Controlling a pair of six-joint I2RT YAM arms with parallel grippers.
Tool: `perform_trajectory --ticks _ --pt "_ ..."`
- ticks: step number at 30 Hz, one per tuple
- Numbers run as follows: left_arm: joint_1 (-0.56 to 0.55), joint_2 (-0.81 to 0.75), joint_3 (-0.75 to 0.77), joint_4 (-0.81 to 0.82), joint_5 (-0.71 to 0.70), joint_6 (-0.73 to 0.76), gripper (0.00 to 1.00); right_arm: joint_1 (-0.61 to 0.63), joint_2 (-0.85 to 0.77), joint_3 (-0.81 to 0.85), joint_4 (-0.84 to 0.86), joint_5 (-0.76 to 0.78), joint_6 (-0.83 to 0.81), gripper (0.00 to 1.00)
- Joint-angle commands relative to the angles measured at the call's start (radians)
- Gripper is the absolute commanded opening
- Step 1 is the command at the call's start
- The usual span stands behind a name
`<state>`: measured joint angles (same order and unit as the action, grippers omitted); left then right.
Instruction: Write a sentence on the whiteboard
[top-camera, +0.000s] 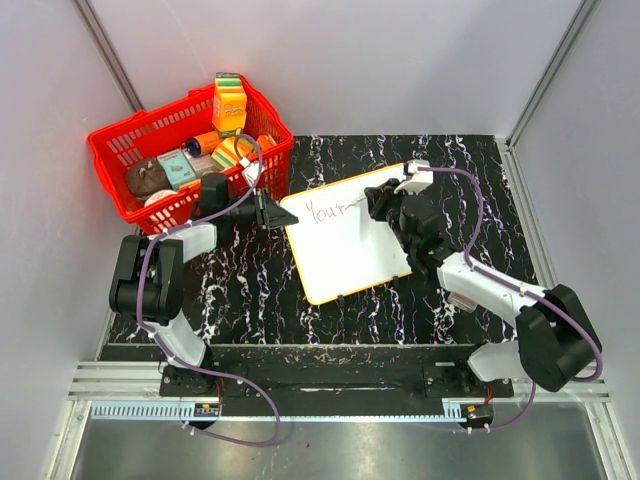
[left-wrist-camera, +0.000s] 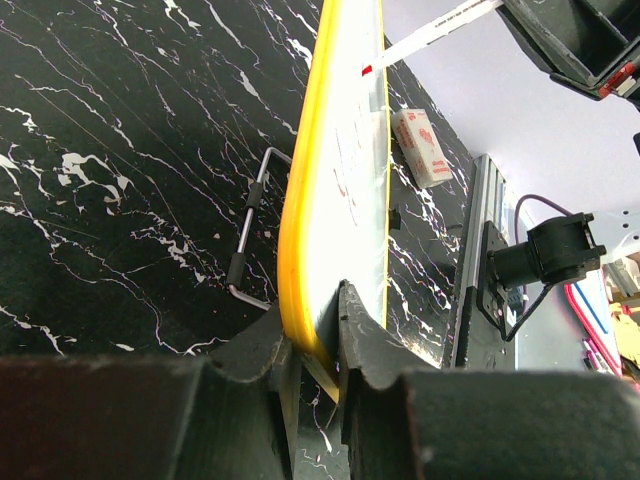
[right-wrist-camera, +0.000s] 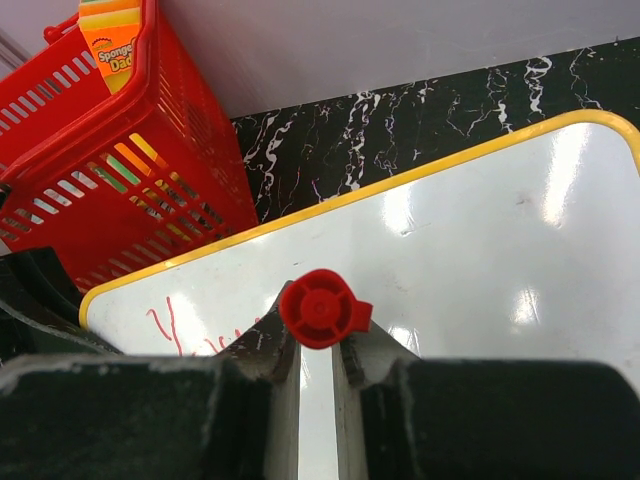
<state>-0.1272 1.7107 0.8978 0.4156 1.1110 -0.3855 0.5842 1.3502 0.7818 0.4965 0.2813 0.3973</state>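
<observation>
Grippers split the work: the left gripper (top-camera: 265, 212) is clenched on the left corner of the board (top-camera: 350, 255), probably to pin it so pen strokes cannot push it around, while the right gripper (right-wrist-camera: 318, 345) is clamped on a marker (right-wrist-camera: 322, 308). On the desk (top-camera: 250, 295) the board lies skewed mid-surface, between both arms and within reach of each. The basket (top-camera: 100, 135) sits at the far left, clear of the writing. The marker tip appears to meet the board just right of the sentence (top-camera: 325, 212), which reads only "You'r", so it looks unfinished.
</observation>
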Motion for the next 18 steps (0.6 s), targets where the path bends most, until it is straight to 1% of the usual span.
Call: perform_trajectory --ticks 1,6,18 --pt "-0.057 0.041 -0.020 -0.058 -0.051 0.209 0.00 -0.014 0.020 0.053 0.002 0.010 0.003 0.00" --pt "-0.057 0.041 -0.020 -0.058 -0.051 0.211 0.00 -0.014 0.030 0.065 0.007 -0.025 0.008 0.00" --pt "-0.057 0.043 -0.019 -0.060 -0.051 0.212 0.00 -0.014 0.010 0.022 -0.024 -0.077 0.015 0.00"
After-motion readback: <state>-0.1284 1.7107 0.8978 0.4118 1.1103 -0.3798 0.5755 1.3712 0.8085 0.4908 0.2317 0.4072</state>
